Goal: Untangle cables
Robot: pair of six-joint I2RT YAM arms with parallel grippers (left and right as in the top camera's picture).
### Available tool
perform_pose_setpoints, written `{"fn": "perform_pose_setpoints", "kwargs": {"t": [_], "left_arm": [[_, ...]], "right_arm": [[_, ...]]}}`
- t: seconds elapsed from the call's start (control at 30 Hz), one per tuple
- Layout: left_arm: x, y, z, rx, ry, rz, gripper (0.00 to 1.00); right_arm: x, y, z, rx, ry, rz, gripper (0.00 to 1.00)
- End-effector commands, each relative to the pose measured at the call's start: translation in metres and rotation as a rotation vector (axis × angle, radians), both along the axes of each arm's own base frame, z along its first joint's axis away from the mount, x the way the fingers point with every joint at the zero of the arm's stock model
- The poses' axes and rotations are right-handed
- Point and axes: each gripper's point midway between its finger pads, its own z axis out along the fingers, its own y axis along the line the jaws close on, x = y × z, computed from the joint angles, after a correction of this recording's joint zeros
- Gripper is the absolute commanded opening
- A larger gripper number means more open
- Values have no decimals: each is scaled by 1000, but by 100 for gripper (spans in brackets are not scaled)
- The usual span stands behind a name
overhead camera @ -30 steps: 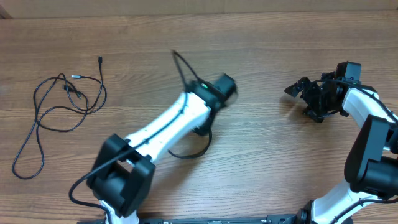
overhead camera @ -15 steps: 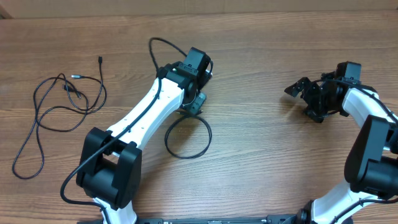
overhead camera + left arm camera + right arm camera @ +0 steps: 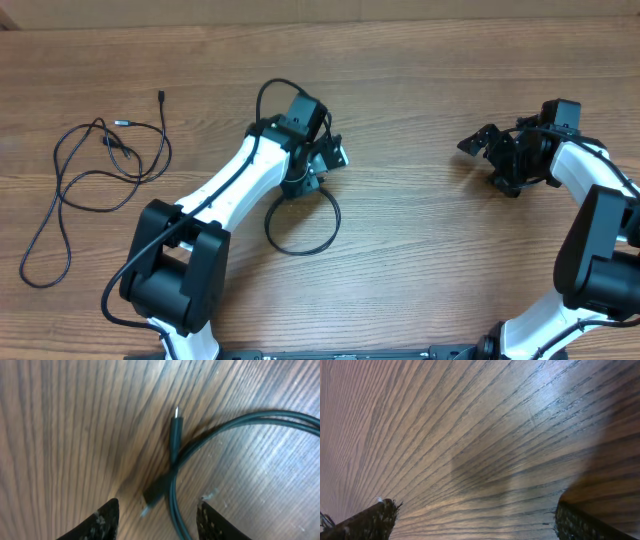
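Note:
A black cable loop (image 3: 300, 225) lies on the wooden table just below my left gripper (image 3: 312, 172). In the left wrist view the loop (image 3: 220, 435) crosses its own plug ends (image 3: 175, 430), and a strand runs between my open fingers (image 3: 157, 517), which hover over it without closing on it. A second tangle of thin black cable (image 3: 95, 165) lies at the far left. My right gripper (image 3: 490, 150) is open and empty at the right, over bare wood (image 3: 475, 520).
The wooden table (image 3: 420, 250) is bounded by a wall edge at the top. The thick black wire of the left arm arcs above its wrist (image 3: 270, 95).
My left arm has swung left from the table's middle, uncovering the cable loop, then turned its gripper down over the loop's top. The right arm has not moved.

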Motion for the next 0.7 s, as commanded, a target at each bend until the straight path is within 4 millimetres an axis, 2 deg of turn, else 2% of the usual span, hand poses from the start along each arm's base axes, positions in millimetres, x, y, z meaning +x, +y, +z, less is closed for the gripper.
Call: {"fn": "perform_pose_setpoints", "kwargs": {"t": [0.0,0.37,0.47,0.67], "left_arm": [[-3,-7,-9,-43,-19,-108,50],[-2,-9,-34,-76,-77,-111,46],[-1,-10,-39,-83,-88,-108,41],[-16,-12,-56,-101,-6,-105,39]], "right_arm": [[-5,-1,-8,-2,26,-9,100],[-5,-1,-8,-2,26,-9,100],[-5,-1,-8,-2,26,-9,100],[-5,-1,-8,-2,26,-9,100]]}}
